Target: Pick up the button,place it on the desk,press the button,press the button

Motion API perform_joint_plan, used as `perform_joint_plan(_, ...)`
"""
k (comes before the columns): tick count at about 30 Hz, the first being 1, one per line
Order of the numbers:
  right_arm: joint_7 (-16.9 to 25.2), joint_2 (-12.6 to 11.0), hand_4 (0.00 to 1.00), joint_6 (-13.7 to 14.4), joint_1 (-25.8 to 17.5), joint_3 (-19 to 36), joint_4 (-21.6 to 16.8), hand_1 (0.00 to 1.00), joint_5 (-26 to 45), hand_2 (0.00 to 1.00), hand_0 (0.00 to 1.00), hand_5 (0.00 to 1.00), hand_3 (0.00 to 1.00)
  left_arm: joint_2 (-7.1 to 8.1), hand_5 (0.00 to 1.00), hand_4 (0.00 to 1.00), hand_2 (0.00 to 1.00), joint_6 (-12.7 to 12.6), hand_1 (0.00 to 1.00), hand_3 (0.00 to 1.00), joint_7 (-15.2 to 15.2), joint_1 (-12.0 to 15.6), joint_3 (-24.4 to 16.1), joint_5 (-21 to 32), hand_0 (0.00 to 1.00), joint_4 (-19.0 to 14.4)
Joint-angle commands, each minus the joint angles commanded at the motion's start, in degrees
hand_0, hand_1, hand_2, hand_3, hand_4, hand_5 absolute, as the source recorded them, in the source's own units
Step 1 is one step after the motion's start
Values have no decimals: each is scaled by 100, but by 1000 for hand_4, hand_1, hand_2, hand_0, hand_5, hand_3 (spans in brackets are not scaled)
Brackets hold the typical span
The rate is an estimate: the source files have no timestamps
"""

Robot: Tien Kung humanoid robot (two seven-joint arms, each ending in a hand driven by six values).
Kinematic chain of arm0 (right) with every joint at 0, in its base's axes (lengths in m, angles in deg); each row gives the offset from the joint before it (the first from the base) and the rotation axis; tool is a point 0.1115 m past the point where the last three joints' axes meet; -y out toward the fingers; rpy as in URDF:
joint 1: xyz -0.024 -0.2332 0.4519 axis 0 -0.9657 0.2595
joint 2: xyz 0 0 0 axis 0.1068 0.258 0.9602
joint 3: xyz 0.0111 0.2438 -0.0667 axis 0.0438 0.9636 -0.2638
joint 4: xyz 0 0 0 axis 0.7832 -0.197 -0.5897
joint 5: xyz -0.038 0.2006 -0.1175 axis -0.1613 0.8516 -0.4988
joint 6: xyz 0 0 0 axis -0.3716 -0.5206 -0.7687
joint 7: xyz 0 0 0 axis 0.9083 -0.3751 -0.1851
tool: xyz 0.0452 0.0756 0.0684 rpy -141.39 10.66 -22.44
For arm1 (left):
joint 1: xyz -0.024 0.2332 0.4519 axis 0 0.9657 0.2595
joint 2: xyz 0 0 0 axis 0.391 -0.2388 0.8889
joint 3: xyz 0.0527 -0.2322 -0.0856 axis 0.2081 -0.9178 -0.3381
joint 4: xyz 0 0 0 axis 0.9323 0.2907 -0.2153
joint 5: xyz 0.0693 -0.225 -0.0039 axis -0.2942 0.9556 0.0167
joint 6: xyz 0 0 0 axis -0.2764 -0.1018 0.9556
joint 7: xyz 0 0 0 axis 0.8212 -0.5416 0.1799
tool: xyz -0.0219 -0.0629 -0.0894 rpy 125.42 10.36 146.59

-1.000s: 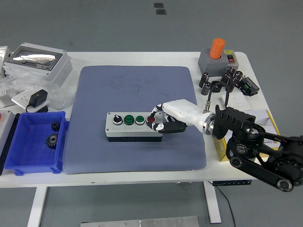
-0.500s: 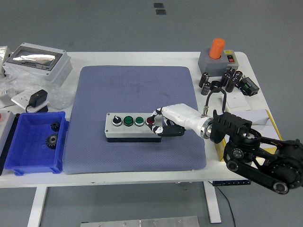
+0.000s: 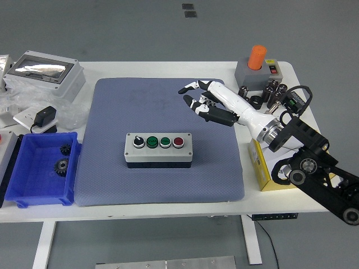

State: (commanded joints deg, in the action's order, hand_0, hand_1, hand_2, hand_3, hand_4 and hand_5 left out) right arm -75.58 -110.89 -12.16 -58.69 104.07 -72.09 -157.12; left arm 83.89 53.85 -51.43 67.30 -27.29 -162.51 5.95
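Note:
The button box (image 3: 159,148) is a grey panel with a black selector knob, two green buttons and a red button (image 3: 178,142). It lies flat on the blue-grey mat (image 3: 160,106). My right hand (image 3: 197,99) is white with black fingertips. It hovers above the mat behind and to the right of the box, apart from it, fingers spread and empty. My left arm is out of view.
A blue bin (image 3: 38,168) with two black gears stands at the left edge. A grey enclosure (image 3: 42,73) and a black adapter (image 3: 45,119) lie at the back left. An orange-topped grey box (image 3: 258,66), black capacitors (image 3: 269,92) and a yellow box (image 3: 263,168) sit at the right.
My right hand has lifted off the red button and drawn back and up to the far right of the mat, fingers spreading open. The button box stayed in the same place.

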Motion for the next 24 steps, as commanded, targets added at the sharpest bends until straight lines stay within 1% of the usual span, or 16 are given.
perform_joint_plan(3, 359, 362, 943, 421, -361, 95, 177, 285, 263, 372, 249, 811, 730, -27, 691, 859, 617, 17, 657, 766, 8, 8, -21, -57, 680, 13)
perform_joint_plan(4, 453, 451, 943, 523, -453, 126, 205, 285, 335, 372, 249, 811, 730, -31, 691, 859, 617, 21, 657, 766, 16, 9, -29, -71, 680, 18)
perform_joint_plan(5, 586, 572, 998, 661, -585, 188, 233, 699, 450, 730, 656, 838, 826, -37, 691, 855, 617, 26, 657, 766, 36, 9, -44, -93, 679, 28)
perform_joint_plan(7, 837, 740, 998, 900, -827, 317, 267, 699, 667, 730, 656, 838, 826, -44, 691, 855, 617, 30, 657, 766, 74, 5, -69, -120, 679, 44)
perform_joint_plan(8, 970, 776, 998, 1019, -954, 384, 278, 699, 773, 730, 656, 838, 826, -47, 691, 855, 617, 29, 657, 766, 91, 1, -80, -125, 679, 49)
perform_joint_plan(10, 1216, 764, 998, 1165, -1179, 514, 305, 699, 975, 730, 656, 838, 826, -51, 691, 855, 617, 26, 657, 766, 119, -11, -105, -139, 679, 59)
perform_joint_plan(11, 1322, 743, 998, 1206, -1278, 572, 321, 877, 1055, 912, 858, 801, 954, -51, 682, 853, 620, 24, 658, 767, 127, -19, -117, -152, 680, 63)
perform_joint_plan(13, 1532, 695, 998, 1261, -1452, 689, 362, 877, 1203, 912, 858, 801, 954, -48, 682, 853, 620, 19, 658, 767, 140, -37, -138, -177, 680, 70)
perform_joint_plan(16, 1683, 658, 998, 1286, -1605, 854, 409, 877, 1322, 912, 858, 801, 954, -36, 682, 853, 620, 9, 658, 767, 140, -60, -153, -197, 680, 75)
perform_joint_plan(17, 1716, 656, 998, 1287, -1632, 909, 419, 894, 1351, 924, 875, 781, 962, -31, 697, 849, 622, 8, 658, 767, 142, -69, -159, -208, 681, 77)
perform_joint_plan(22, 1788, 631, 998, 1291, -1687, 1169, 389, 894, 1396, 924, 875, 781, 962, -4, 697, 849, 622, 27, 658, 767, 158, -119, -211, -313, 681, 94)
perform_joint_plan(23, 1788, 618, 998, 1300, -1689, 1206, 375, 877, 1392, 909, 874, 746, 946, 0, 716, 823, 623, 33, 659, 767, 159, -124, -217, -329, 681, 97)
perform_joint_plan(24, 1778, 584, 998, 1348, -1687, 1252, 347, 877, 1383, 909, 874, 746, 946, 5, 716, 823, 623, 43, 659, 767, 155, -129, -221, -348, 681, 99)
